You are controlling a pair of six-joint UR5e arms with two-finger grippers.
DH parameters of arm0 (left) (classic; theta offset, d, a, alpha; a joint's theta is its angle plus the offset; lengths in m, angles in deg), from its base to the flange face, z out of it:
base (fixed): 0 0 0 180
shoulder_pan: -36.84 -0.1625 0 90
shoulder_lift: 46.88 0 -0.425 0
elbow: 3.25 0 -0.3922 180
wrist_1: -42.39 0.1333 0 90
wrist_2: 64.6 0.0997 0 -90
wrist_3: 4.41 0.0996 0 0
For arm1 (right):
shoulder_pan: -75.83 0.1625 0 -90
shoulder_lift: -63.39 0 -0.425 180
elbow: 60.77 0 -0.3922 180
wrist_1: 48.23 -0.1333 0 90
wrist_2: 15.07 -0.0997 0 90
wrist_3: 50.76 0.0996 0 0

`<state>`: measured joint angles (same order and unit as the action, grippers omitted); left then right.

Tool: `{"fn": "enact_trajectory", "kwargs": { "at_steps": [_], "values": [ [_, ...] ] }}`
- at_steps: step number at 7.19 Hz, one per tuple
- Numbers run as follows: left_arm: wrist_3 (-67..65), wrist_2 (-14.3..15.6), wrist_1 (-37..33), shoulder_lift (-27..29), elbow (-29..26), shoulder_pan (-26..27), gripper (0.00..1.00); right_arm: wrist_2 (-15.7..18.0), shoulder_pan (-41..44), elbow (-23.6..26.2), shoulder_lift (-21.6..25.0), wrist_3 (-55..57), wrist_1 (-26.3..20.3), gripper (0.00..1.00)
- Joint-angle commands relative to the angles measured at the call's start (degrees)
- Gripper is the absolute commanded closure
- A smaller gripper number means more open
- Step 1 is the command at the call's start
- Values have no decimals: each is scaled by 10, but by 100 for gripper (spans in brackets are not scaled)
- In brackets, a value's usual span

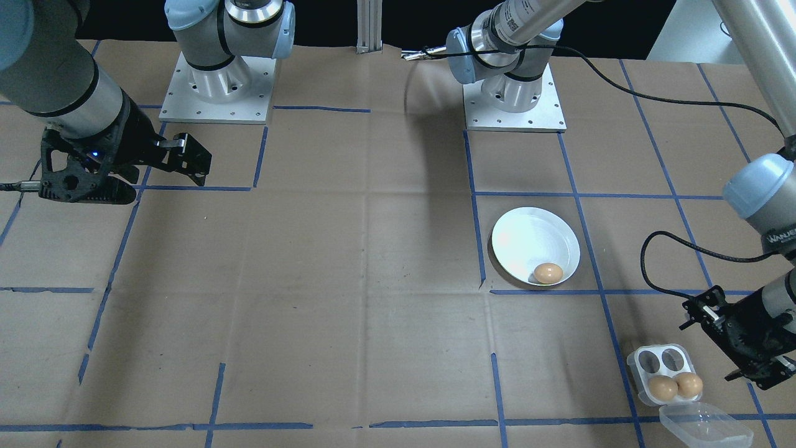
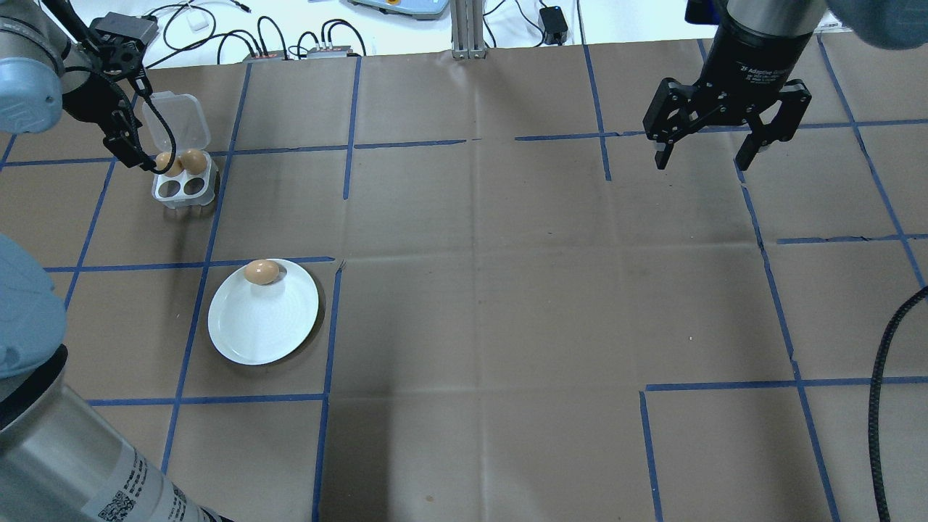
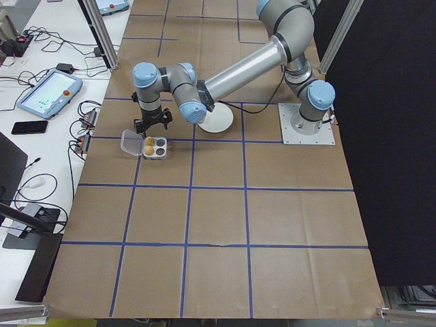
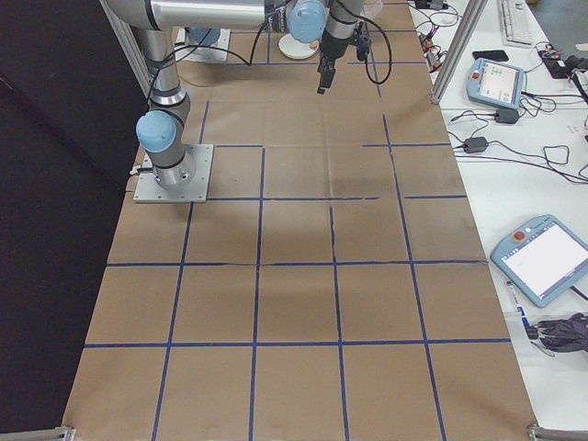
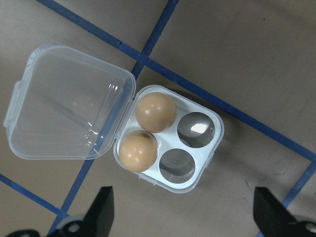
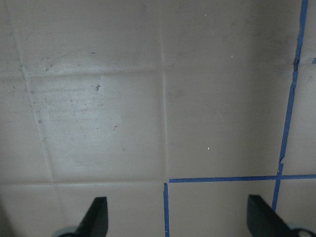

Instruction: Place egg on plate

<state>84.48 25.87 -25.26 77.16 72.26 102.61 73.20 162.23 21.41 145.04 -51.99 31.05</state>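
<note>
A white round plate (image 2: 262, 326) (image 1: 528, 239) lies on the table's left half. One brown egg (image 2: 262, 272) (image 1: 548, 273) rests on it, near its rim on the egg tray's side. The clear four-hollow egg tray (image 5: 170, 143) (image 2: 185, 185) (image 1: 665, 373) holds two more eggs (image 5: 155, 112) (image 5: 138, 150) beside two bare hollows. My left gripper (image 5: 183, 215) (image 2: 138, 148) (image 1: 712, 342) hovers above the tray, open, holding nothing. My right gripper (image 2: 725, 148) (image 1: 168, 168) hangs open over the far right of the table, with only paper below it (image 6: 173, 217).
The tray's clear lid (image 5: 69, 103) (image 1: 706, 426) lies flipped open on the table beside it. Brown paper with blue tape lines covers the table. Both arm bases (image 1: 217, 87) (image 1: 513, 93) are bolted on the robot's side. Cables and devices lie past the table's far edge.
</note>
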Motion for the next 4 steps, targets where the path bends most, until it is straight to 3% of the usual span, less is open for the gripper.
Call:
{"fn": "enact_trajectory", "kwargs": {
  "at_steps": [1, 4],
  "values": [
    [47, 18, 3, 38, -7, -1, 0, 1, 0, 0, 0, 0, 0, 0],
    [47, 17, 57, 72, -4, -6, 1, 0, 0, 0, 0, 0, 0, 0]
  ]
}}
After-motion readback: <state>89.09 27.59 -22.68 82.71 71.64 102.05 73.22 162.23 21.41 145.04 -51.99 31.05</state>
